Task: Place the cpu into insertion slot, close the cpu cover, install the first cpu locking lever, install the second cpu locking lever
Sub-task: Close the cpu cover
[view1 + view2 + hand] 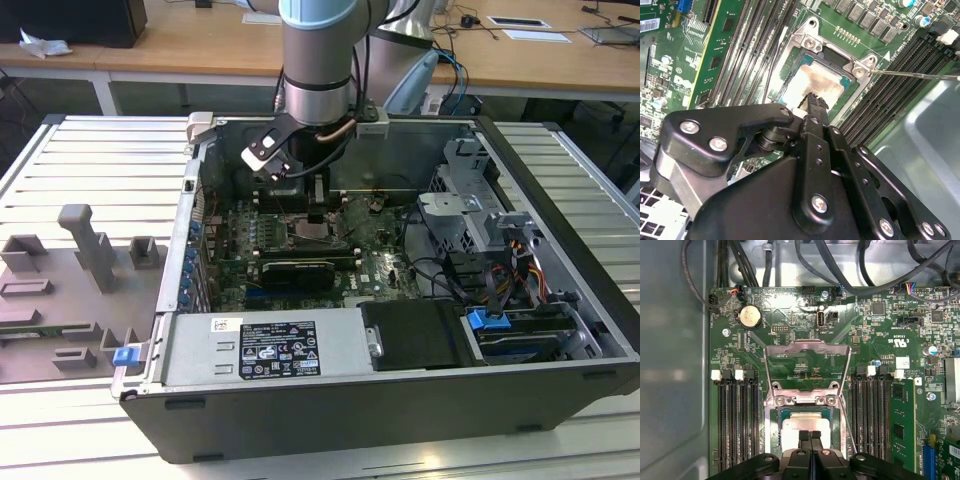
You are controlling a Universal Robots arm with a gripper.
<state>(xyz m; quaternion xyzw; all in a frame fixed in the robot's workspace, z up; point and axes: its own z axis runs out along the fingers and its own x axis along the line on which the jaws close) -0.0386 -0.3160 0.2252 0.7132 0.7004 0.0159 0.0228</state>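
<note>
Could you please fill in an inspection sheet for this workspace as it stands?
Surface: ribbed metal table carrying an open computer case.
Job's things: cpu lies in the insertion slot; cpu cover stands open.
Clutter: grey fixture blocks on the exterior view's left.
Gripper: gripper shut, tips at the cpu's top.
Cables: black cables along the motherboard's edge.
Surroundings: wooden desks behind.
</note>
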